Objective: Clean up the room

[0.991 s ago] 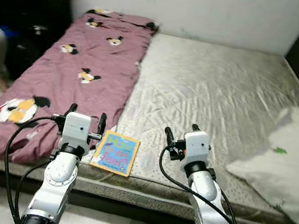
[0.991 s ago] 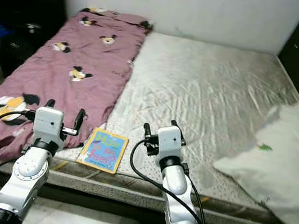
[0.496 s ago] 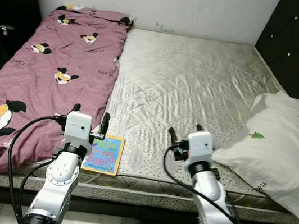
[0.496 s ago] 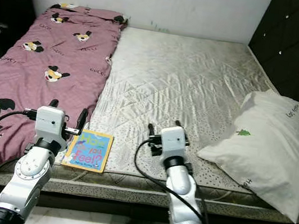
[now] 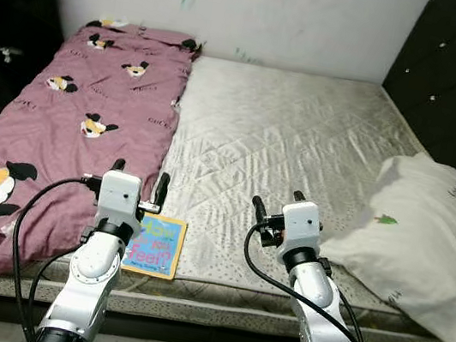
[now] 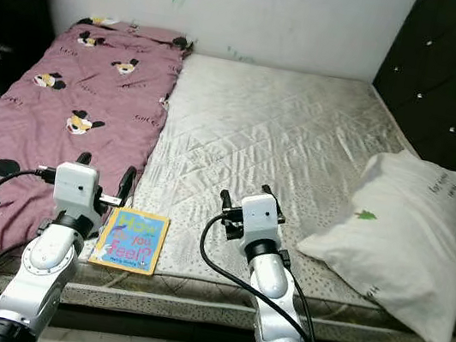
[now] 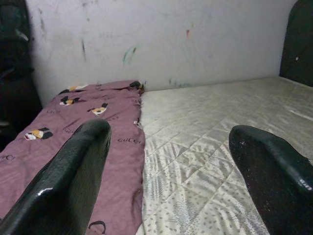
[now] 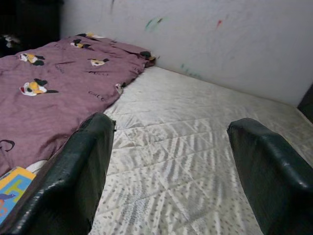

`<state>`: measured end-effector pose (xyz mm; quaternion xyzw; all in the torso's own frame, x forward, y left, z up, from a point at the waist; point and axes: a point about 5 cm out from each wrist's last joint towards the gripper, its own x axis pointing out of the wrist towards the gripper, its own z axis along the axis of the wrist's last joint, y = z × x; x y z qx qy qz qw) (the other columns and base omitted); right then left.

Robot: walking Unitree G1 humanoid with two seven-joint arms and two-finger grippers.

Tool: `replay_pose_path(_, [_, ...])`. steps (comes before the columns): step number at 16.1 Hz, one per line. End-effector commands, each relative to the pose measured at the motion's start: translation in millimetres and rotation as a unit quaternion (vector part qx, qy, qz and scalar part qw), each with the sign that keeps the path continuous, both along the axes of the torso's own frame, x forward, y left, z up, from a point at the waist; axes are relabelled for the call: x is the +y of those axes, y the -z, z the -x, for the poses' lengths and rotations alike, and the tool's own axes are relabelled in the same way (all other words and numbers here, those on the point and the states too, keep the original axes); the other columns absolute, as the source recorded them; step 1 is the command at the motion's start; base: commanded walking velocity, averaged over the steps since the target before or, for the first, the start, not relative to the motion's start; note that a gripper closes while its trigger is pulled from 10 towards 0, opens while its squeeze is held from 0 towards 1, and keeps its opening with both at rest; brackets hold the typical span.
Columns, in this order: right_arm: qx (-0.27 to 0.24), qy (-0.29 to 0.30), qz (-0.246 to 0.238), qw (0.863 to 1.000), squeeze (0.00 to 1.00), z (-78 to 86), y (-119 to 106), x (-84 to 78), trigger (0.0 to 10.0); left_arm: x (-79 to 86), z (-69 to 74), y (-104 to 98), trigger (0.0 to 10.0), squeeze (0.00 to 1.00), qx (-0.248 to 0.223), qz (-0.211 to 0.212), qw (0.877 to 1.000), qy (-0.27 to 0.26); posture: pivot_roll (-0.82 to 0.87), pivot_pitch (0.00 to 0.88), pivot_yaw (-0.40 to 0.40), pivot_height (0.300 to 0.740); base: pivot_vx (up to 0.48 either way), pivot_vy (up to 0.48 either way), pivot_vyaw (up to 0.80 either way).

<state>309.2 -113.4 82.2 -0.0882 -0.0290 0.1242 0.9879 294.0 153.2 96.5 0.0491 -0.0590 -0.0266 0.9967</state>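
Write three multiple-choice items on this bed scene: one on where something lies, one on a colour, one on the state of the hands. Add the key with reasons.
1. Where does the thin colourful children's book lie?
A. At the near edge of the mattress, beside the blanket
B. On the pillow
C. On the floor

2. What colour is the cartoon-print blanket?
A. Green
B. Mauve-pink
C. Black

3. How are the two hands?
A. Both shut on the book
B. Left shut on the pillow
C. Both open and holding nothing

Key: 1 A, the thin colourful children's book rests on the pale quilted mattress at its near edge, next to the blanket. 2 B, the cartoon-print blanket is mauve-pink. 3 C, the left hand and right hand both show spread black fingers with nothing between them; the white pillow lies untouched.
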Motion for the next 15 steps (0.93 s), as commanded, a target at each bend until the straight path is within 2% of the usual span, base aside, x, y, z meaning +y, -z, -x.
replay_pose_path(1, [-0.003, -0.003, 0.000, 1.000, 0.00, -3.7, -3.4, 1.9, 10.0, 1.4, -1.2, 0.1, 10.0, 0.00, 0.001, -0.004, 1.000, 0.000, -0.04, 0.000, -0.010, 0.740, 0.319, 0.000, 0.00])
replay_pose_path(10, [-0.004, -0.002, -0.001, 1.000, 0.00, -4.5, -3.7, 2.3, 10.0, 1.7, -1.9, 0.4, 10.0, 0.00, 0.003, -0.001, 1.000, -0.001, -0.04, 0.000, -0.009, 0.740, 0.323, 0.000, 0.00])
replay_pose_path(15, [-0.003, -0.003, -0.001, 1.000, 0.00, -4.7, -3.7, 1.4, 10.0, 1.7, -2.3, 2.9, 10.0, 0.00, 0.012, -0.002, 1.000, -0.006, -0.03, 0.000, -0.015, 0.740, 0.000, 0.000, 0.00])
